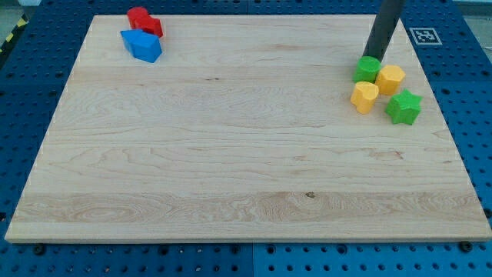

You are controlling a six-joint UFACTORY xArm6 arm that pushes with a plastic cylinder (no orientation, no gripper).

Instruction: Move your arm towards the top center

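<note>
My tip (pixel 373 56) is the lower end of the dark rod coming down from the view's top right. It stands right behind a green round block (pixel 368 69), touching or nearly touching it. Next to that block lie a yellow hexagon-like block (pixel 390 78), a yellow heart-shaped block (pixel 364 97) and a green star block (pixel 404 106), all close together at the view's right. The wooden board (pixel 231 154) fills most of the view.
At the view's top left sit two red blocks (pixel 144 21) and two blue blocks (pixel 142 45), bunched together. A blue pegboard table (pixel 31 115) surrounds the board. A black-and-white marker tag (pixel 424 35) lies beyond the board's top right corner.
</note>
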